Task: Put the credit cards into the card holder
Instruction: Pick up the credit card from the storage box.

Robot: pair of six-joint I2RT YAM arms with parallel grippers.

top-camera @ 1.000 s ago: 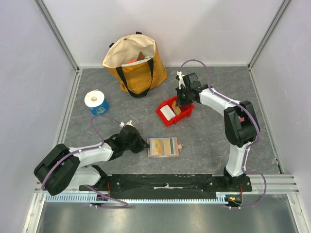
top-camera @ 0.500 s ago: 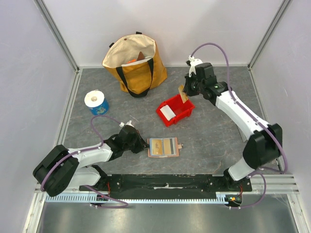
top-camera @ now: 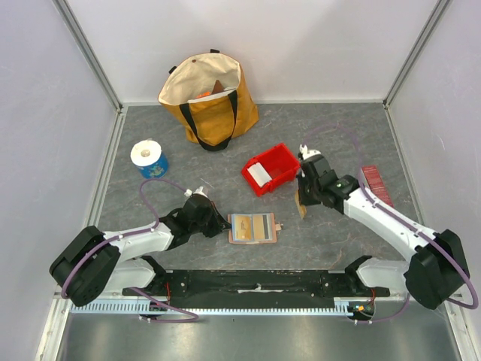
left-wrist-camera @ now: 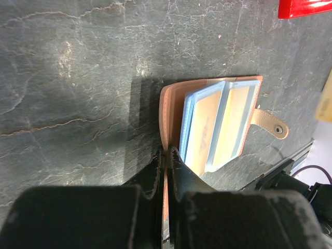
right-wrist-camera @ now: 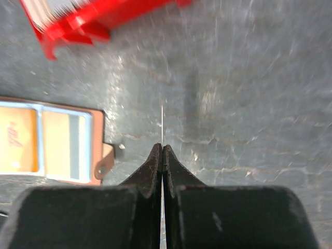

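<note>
The card holder (top-camera: 255, 227) lies open on the table, tan with clear blue-edged slots (left-wrist-camera: 218, 122). My left gripper (top-camera: 227, 223) is shut on its left flap; in the left wrist view the jaws (left-wrist-camera: 167, 151) pinch the tan edge. My right gripper (top-camera: 302, 198) is shut on a yellowish credit card (top-camera: 299, 207), held upright just right of the holder's snap tab (right-wrist-camera: 106, 162). In the right wrist view that card shows only as a thin edge (right-wrist-camera: 162, 122) above the fingertips (right-wrist-camera: 162, 147). A white credit card (top-camera: 259, 174) lies in the red bin (top-camera: 284, 154).
A dark-red ribbed bar (top-camera: 374, 185) lies behind my right arm. A yellow tote bag (top-camera: 210, 98) stands at the back. A white roll on a blue base (top-camera: 149, 158) sits at the left. Metal rails edge the table.
My right arm lifted the yellowish card out of the red bin, swung up and back, then came down near the holder's right side. The left arm and holder stayed put.
</note>
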